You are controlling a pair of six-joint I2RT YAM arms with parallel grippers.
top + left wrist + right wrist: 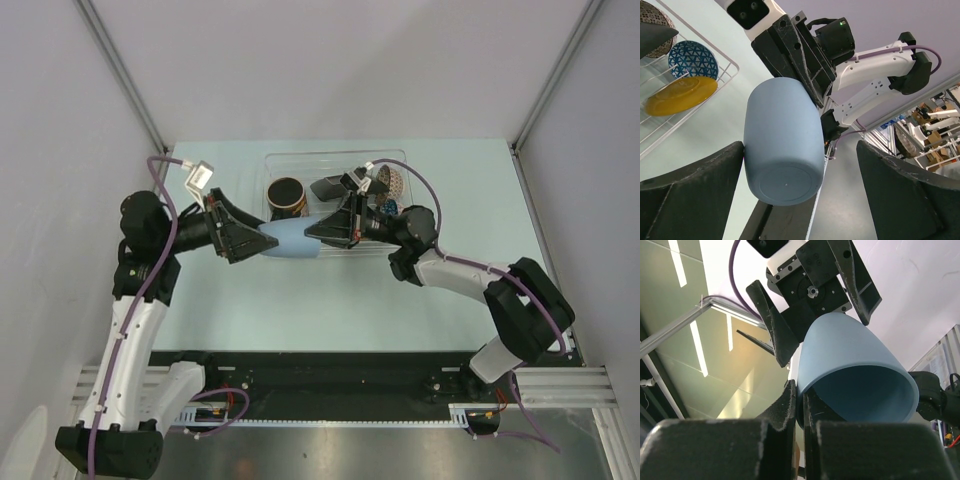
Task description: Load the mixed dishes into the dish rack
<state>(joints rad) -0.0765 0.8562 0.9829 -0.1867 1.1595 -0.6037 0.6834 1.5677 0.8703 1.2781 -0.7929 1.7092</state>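
— What do you stand on?
— A pale green flat table point(300, 310); my bases sit at its near edge.
— What rests on it?
— A large white wire rectangular dish rack point(330, 156), toward the far edge.

White-linked left arm point(130, 338) and right arm point(455, 272), black joints, purple cables point(920, 47), black wedge-shaped fingers point(690, 190).

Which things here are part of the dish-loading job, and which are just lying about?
Job:
- dish rack
- small light-blue cup
- dark mug
- black square plate
- cream-pink bowl
- blue patterned bowl
- yellow saucer

Not the job (rig fixtures, not loose items):
- table
- aluminium rail
- purple cables
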